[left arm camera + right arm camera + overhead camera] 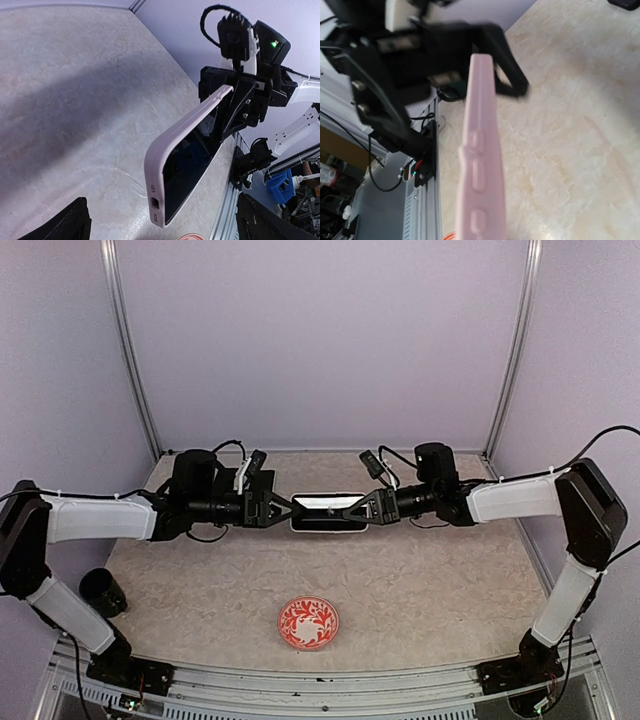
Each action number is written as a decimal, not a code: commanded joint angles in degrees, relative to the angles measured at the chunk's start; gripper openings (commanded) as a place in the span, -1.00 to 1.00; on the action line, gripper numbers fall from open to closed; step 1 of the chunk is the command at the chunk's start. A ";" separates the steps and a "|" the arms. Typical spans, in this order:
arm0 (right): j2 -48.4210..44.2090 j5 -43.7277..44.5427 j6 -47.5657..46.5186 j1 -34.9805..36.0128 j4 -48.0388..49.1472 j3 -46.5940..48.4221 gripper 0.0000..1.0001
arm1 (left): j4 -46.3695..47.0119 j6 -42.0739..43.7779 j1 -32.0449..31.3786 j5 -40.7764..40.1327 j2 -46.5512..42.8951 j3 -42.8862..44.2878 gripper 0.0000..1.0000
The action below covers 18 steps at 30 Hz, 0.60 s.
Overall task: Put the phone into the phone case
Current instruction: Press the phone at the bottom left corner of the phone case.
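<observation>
Phone (186, 172) is seated in the pale pink phone case (167, 145). The dark screen is framed by the case rim, with the port cutout and speaker holes at the end nearest my left wrist camera. The cased phone hangs in the air over the far middle of the tabletop (430, 580), roughly level and screen up in the top view, lying lengthwise between my two arms.

Right end effector (370, 506): closed, clamped on the far end of the phone case, carrying the whole thing. From the right wrist camera I only get the case's side edge with its three moulded buttons; my own fingers don't show there.

Left end effector (284, 508): open, jaws spread wide. The fingers (65, 225) sit low at either side of the left wrist view, with the port end of the case between them. No contact that I can see.

Also on the tabletop: a red patterned plate (308, 623) near the front middle and a black cup (103, 592) by my left arm's base, both well apart from the phone.
</observation>
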 commanded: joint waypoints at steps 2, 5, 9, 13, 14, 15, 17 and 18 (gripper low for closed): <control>-3.40 -2.49 0.84 0.14 0.51 2.25 -1.00 | -9.96 9.33 -1.83 -12.65 -6.66 3.38 0.98; -3.84 -2.73 0.51 0.16 -0.68 2.34 -1.00 | -13.78 12.69 -3.25 -16.64 -8.77 4.82 0.98; -4.50 -2.81 -0.05 0.11 -2.20 2.48 -1.00 | -20.29 18.34 -6.02 -23.62 -10.30 8.29 0.98; -4.99 -2.97 -0.33 0.15 -2.87 2.36 -1.00 | -23.65 24.96 -9.37 -31.43 -11.61 10.47 0.98; -5.08 -2.98 -0.44 0.16 -2.89 2.24 -1.00 | -24.09 26.95 -10.27 -33.72 -11.96 10.76 0.98; -5.18 -2.97 -0.43 0.16 -2.85 2.21 -1.00 | -24.33 28.11 -11.02 -35.54 -12.16 11.16 0.98; -5.17 -2.92 -0.47 0.14 -2.83 2.23 -1.00 | -25.27 28.59 -11.93 -40.83 -12.33 12.31 0.98; -5.03 -2.93 -0.47 0.15 -2.83 2.32 -1.00 | -26.04 28.60 -11.96 -41.71 -12.12 13.12 0.98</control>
